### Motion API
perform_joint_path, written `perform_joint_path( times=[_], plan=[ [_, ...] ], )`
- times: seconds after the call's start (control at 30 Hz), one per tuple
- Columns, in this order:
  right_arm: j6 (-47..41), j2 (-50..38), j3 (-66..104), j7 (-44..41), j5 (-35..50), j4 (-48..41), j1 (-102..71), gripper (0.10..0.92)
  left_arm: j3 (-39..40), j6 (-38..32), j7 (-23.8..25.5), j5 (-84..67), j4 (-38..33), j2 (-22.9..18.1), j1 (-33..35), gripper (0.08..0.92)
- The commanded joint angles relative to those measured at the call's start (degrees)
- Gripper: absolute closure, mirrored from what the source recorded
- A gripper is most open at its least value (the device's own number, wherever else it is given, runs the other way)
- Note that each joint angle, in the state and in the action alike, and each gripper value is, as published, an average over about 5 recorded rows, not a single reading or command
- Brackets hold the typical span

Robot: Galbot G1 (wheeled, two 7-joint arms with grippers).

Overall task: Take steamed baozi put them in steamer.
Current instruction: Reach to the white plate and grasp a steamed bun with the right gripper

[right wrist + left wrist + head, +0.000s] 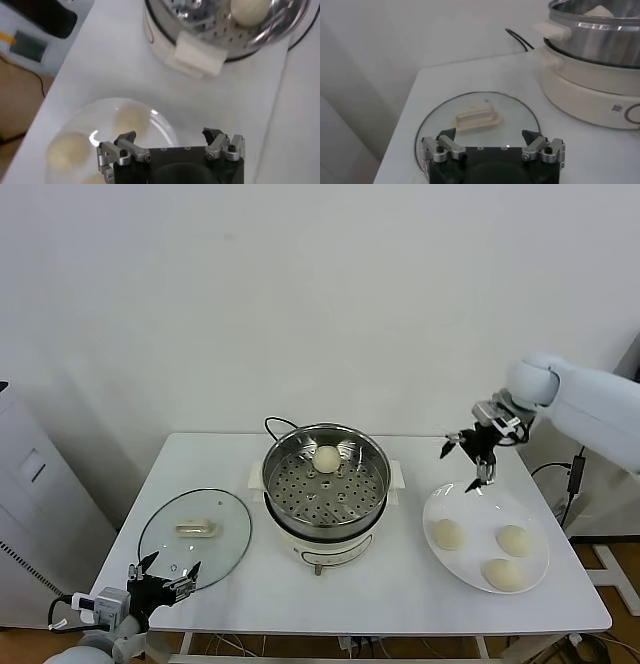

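While right tool (478, 460) hovers open, one baozi (326, 456) in steamer (326, 484)

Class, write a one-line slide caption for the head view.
Open right gripper above plate of three baozi; one in steamer.

**What the views leave hidden or cut off**

In my left wrist view, the steamer (600, 35) runs off the picture's edge; only part of its steel wall and white base shows, and the baozi inside (600, 10) appears as a pale sliver above the rim. My left gripper (492, 142) hides part of the glass lid (440, 125).

In my right wrist view, the plate (75, 120) is cut by the edge and partly hidden by my right gripper (170, 145); the buns on it (67, 150) are blurred. The steamer's far rim lies out of the picture.

In the head view, my left arm (95, 624) is cut off at the lower edge.
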Motion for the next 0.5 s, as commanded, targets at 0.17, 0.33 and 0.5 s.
perform_joint_path(
  times=[0.17,0.33,0.5],
  plan=[
    [-5.5,-1.9,5.0,2.7,-0.5,-1.1,-13.3,0.203,-0.2,0.1,0.0,0.1,-0.1,-0.1,0.1,0.177],
    [-5.3,-0.8,7.2,2.9,-2.5,-2.8,-16.7,0.203,-0.2,0.1,0.0,0.2,-0.2,-0.2,0.2,0.177],
    [-5.2,-0.4,9.3,3.6,-4.2,-3.9,-19.9,0.203,-0.3,0.1,0.0,0.3,-0.2,-0.2,0.2,0.177]
  ],
)
